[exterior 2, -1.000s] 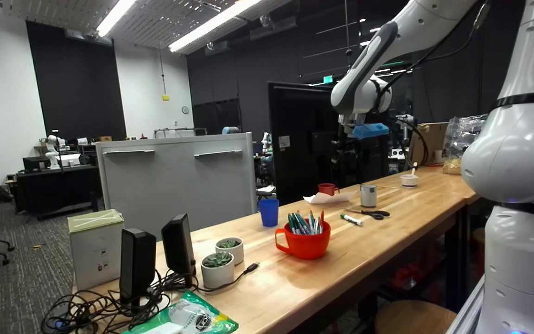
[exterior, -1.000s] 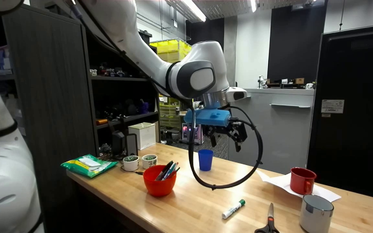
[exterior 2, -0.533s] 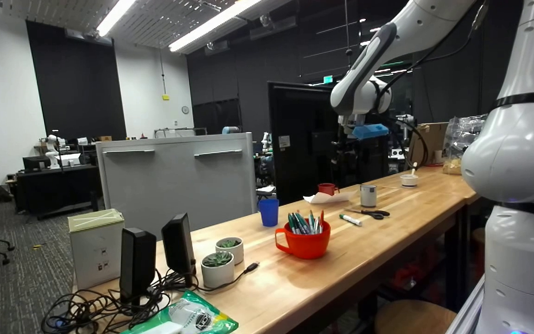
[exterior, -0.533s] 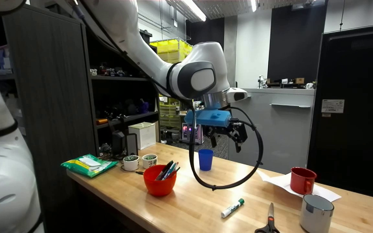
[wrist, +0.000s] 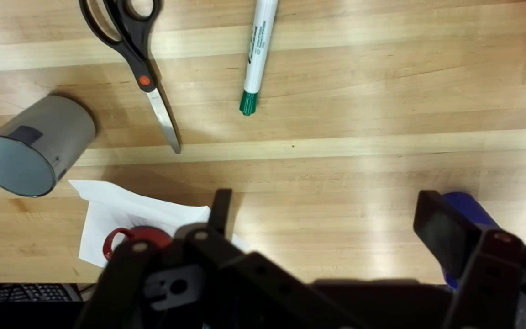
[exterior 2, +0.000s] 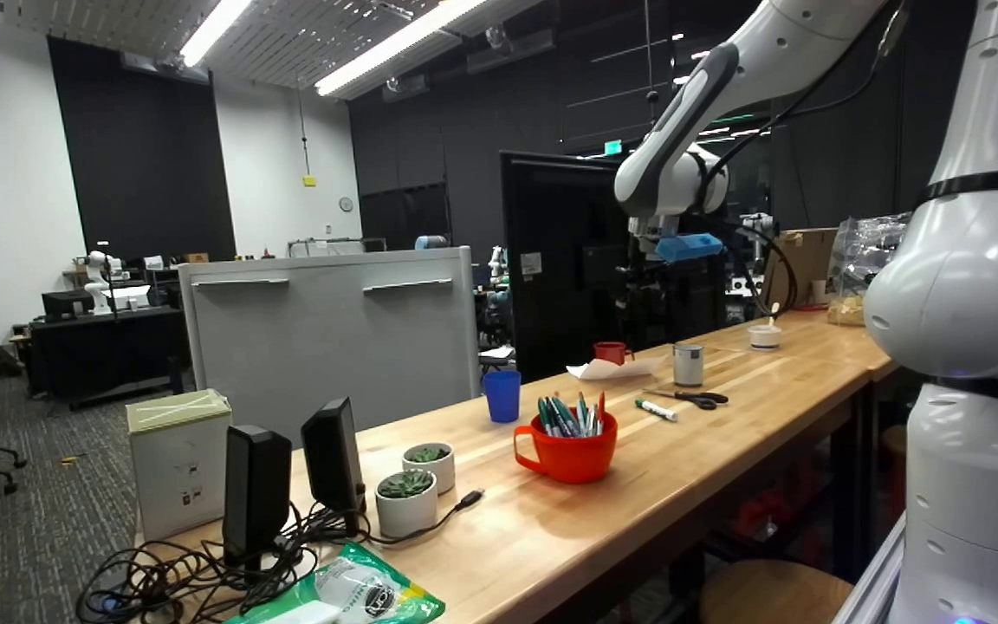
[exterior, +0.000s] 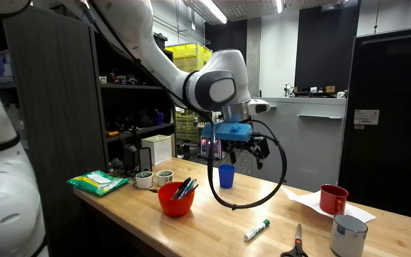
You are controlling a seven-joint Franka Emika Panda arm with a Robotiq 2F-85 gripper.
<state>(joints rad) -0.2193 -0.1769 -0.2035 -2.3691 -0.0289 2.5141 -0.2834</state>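
Note:
My gripper (wrist: 324,194) hangs high above the wooden table with its fingers wide apart and nothing between them. It is also seen from the side in an exterior view (exterior: 246,163). A white marker (wrist: 259,50) with a green cap lies below, near black-handled scissors (wrist: 137,64). Left of them in the wrist view stands a grey-white metallic mug (wrist: 57,132). One finger partly hides a red mug (wrist: 149,235) on white paper (wrist: 130,205). Behind the opposite finger shows a blue cup (wrist: 466,208), upright in both exterior views. The gripper touches none of these.
An orange-red cup (exterior 2: 570,455) of pens stands on the table (exterior 2: 499,555). Two potted succulents (exterior 2: 408,511), black speakers (exterior 2: 256,494), tangled cables and a green packet (exterior: 98,182) occupy one end. A grey partition (exterior: 298,142) and a large black screen (exterior: 394,142) rise behind.
The arm has drifted slightly downward and a little to the left in an exterior view. Its fingers stay apart, and the objects on the table stand where they were.

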